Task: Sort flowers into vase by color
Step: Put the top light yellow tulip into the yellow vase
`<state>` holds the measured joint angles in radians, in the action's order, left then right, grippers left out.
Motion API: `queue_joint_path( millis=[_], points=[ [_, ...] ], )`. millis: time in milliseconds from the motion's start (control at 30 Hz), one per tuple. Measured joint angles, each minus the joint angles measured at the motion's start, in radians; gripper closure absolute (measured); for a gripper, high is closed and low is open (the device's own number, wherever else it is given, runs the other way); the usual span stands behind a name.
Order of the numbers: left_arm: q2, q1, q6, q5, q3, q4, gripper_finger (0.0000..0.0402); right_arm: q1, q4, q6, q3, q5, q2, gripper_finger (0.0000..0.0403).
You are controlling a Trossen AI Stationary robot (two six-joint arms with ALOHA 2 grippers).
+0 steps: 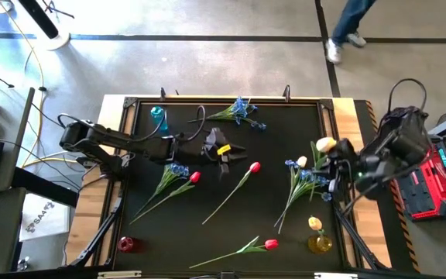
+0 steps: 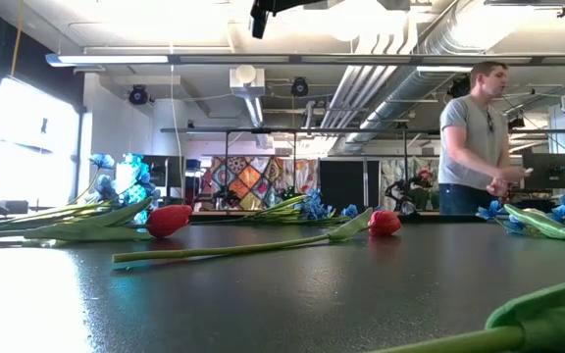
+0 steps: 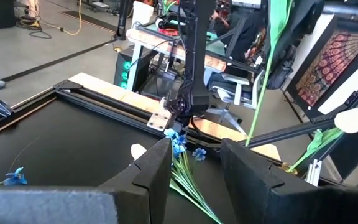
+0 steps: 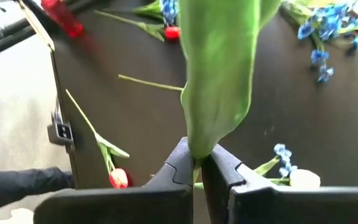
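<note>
Flowers lie scattered on the black table [image 1: 207,232]: red tulips [image 1: 254,167] [image 1: 270,245] [image 1: 195,177], blue sprays [image 1: 242,111] [image 1: 178,169] [image 1: 304,177] and a pale yellow tulip [image 1: 302,162]. Another pale yellow tulip [image 1: 315,224] stands in the yellow vase [image 1: 320,245]. My right gripper [image 4: 194,163], at the table's right edge, is shut on a green-leaved flower whose pale yellow head [image 1: 325,144] shows beside it. My left gripper [image 3: 194,163] hovers open over the table's middle, pointing toward the right edge and touching nothing. My right gripper pinches the flower between its two fingertips at the base of a broad green leaf [image 4: 194,149]. The leaf [image 4: 219,74] reaches forward from the fingers over the table and hides the stem. In the high view the pale yellow head sits just left of the gripper.
A red vase [image 1: 128,245] stands at the near left corner and a blue vase [image 1: 159,118] at the far left. A raised black frame [image 1: 327,116] edges the table. A person [image 2: 474,137] stands beyond the table's far side.
</note>
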<state>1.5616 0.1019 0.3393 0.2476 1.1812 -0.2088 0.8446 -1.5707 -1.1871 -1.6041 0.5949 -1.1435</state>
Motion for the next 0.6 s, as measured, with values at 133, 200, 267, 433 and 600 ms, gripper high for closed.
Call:
queue_joint_path(
  millis=[133, 200, 267, 433, 600],
  points=[
    [0.0, 0.005, 0.0, 0.002, 0.0, 0.004, 0.0274, 0.073, 0.006, -0.099, 0.057, 0.04, 0.0, 0.0403],
    [0.0, 0.005, 0.0, 0.002, 0.0, 0.004, 0.0274, 0.105, 0.012, -0.141, 0.081, 0.058, 0.0, 0.0403],
    [0.0, 0.005, 0.0, 0.002, 0.0, 0.004, 0.0274, 0.133, 0.013, -0.184, 0.102, 0.074, 0.0, 0.0403],
    [0.0, 0.003, -0.01, 0.002, 0.0, 0.004, 0.0274, 0.182, 0.012, -0.251, 0.124, 0.085, -0.007, 0.0403],
    [0.0, 0.002, -0.019, 0.002, 0.0, 0.009, 0.0274, 0.21, 0.008, -0.279, 0.128, 0.085, -0.024, 0.0403]
  ],
)
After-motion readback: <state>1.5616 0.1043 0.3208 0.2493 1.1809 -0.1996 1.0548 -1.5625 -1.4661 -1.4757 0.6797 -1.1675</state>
